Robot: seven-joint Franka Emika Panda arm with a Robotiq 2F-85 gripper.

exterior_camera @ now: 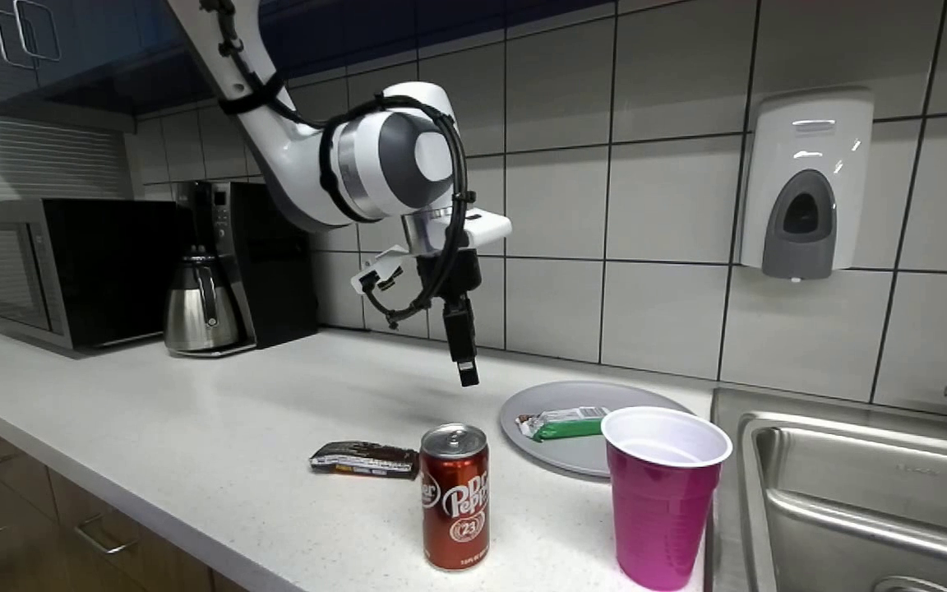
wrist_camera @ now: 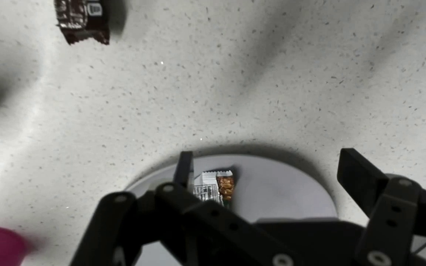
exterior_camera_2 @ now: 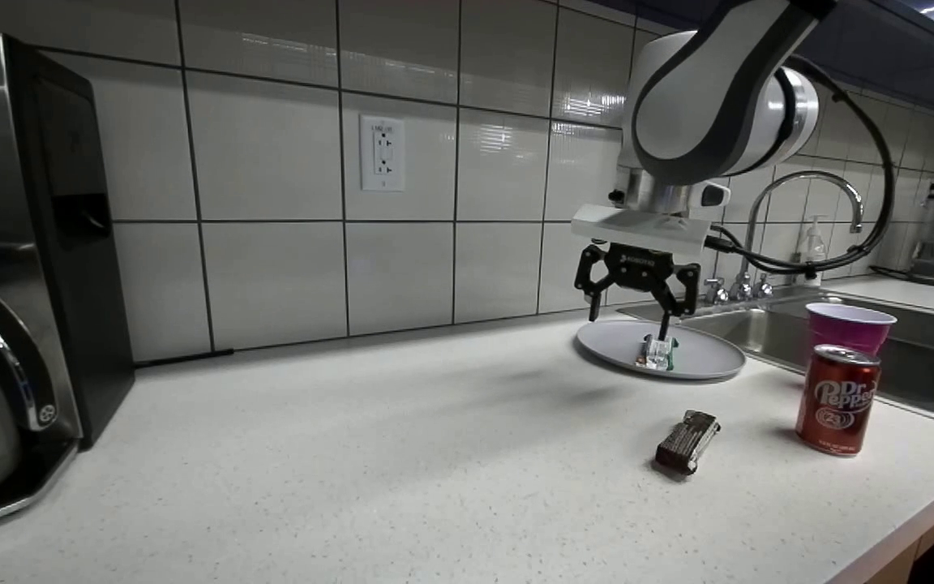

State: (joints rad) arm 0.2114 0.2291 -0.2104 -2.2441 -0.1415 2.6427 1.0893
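My gripper [exterior_camera_2: 629, 327] is open and empty above the grey plate [exterior_camera_2: 710, 357]. A green and white wrapped bar [exterior_camera_2: 659, 354] lies on the plate. In the wrist view, the gripper [wrist_camera: 266, 159] has its left finger over the bar [wrist_camera: 209, 186], partly hiding it, and its right finger beyond the plate's edge. A brown wrapped bar [exterior_camera: 365, 460] lies on the counter and shows at the top left of the wrist view [wrist_camera: 83, 16]. A red Dr Pepper can [exterior_camera: 457, 501] stands upright near it. A magenta cup [exterior_camera: 662, 510] with a white inside stands upright beside the plate.
A steel sink [exterior_camera: 868, 518] borders the counter beside the cup and plate. A tiled wall [exterior_camera: 671, 316] rises behind, with a soap dispenser [exterior_camera: 806, 185]. A coffee maker [exterior_camera: 268, 263] with a steel carafe [exterior_camera: 200, 304] and a microwave [exterior_camera: 103, 271] stand along the counter.
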